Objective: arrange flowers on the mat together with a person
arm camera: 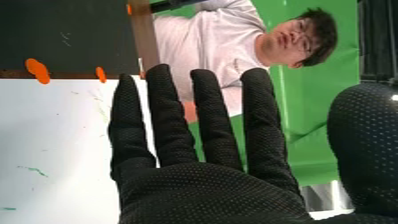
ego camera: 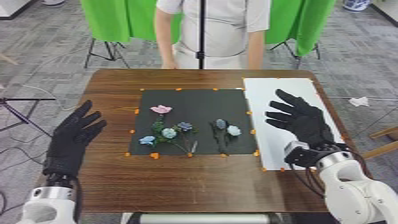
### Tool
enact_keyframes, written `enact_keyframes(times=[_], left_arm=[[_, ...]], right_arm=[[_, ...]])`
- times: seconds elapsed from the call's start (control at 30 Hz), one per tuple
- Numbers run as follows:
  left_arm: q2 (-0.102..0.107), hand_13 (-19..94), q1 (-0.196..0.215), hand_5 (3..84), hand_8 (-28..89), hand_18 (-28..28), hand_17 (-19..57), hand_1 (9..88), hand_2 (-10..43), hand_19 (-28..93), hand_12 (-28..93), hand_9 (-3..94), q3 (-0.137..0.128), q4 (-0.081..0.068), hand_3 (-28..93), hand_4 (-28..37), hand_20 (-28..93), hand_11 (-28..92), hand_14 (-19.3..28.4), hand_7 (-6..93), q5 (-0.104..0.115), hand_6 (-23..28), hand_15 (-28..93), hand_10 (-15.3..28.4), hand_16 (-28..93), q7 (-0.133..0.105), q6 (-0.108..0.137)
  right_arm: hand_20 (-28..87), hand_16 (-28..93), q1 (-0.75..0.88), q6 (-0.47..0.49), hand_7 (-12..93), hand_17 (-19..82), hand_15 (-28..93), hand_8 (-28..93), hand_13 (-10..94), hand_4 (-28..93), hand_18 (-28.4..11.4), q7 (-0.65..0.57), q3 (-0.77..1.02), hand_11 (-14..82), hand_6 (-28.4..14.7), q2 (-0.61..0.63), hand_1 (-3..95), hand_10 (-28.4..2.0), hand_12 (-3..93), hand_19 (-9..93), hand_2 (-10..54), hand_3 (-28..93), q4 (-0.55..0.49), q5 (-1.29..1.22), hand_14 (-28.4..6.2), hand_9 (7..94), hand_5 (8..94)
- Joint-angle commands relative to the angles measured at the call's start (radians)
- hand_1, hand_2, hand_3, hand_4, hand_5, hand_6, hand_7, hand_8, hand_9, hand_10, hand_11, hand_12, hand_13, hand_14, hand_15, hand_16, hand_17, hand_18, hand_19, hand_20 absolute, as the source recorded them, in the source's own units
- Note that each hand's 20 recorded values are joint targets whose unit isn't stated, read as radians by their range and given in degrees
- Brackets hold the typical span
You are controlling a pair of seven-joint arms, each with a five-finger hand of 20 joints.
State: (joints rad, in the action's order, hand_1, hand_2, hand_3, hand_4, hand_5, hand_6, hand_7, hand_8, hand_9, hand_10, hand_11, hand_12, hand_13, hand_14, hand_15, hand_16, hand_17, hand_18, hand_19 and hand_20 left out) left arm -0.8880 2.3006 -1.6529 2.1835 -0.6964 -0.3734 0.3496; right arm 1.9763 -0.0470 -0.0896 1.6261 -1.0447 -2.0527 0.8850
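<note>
On the dark mat in the head view lie a pink flower, a light blue flower, a pale flower and a grey-blue flower, with green leaves among them. Farther right on the mat are a bluish bud and another pale flower with dark stems. My right hand is over the white sheet, fingers straight, holding nothing. My left hand is held up left of the mat with relaxed fingers. The right wrist view shows my right hand with straight fingers, the mat beyond.
A white sheet lies beside the mat on the brown table. Orange tape pieces line the mat's edges. A person stands across the table, behind a thin black pole, touching none of the flowers.
</note>
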Motion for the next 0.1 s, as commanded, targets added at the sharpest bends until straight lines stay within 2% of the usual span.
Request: enact_keyframes(times=[0.03, 0.1], left_arm=[[0.002, 24, 0.010, 36.7, -8, 28.1, -9.2, 22.5, 4.8, 48, 9, 33.3, 0.005, -0.001, 79, -28.3, 15, 19, 22.7, 9.1, 0.008, 4.0, 38, 15.5, -4, -0.001, 0.003], [0.003, 24, 0.009, 36.7, -8, 28.1, -9.2, 22.5, 4.8, 48, 9, 33.2, 0.006, -0.001, 79, -28.3, 15, 19, 22.7, 9.1, 0.009, 4.0, 38, 15.6, -4, -0.004, 0.005]], right_arm=[[17, 18, 0.003, 0.000, 13, 9, 21, -12, 35, -28, -23.1, 0.019, -0.004, 5.8, 4.7, -0.005, 15.8, -12.2, 13.8, 48, 8.2, 77, 0.000, -0.008, -17.2, 44.1, 42.5], [17, 18, 0.001, 0.001, 13, 9, 21, -12, 35, -28, -23.2, 0.017, -0.003, 5.8, 4.8, -0.005, 15.7, -12.3, 13.8, 48, 8.3, 77, 0.000, -0.005, -17.2, 44.0, 42.5]])
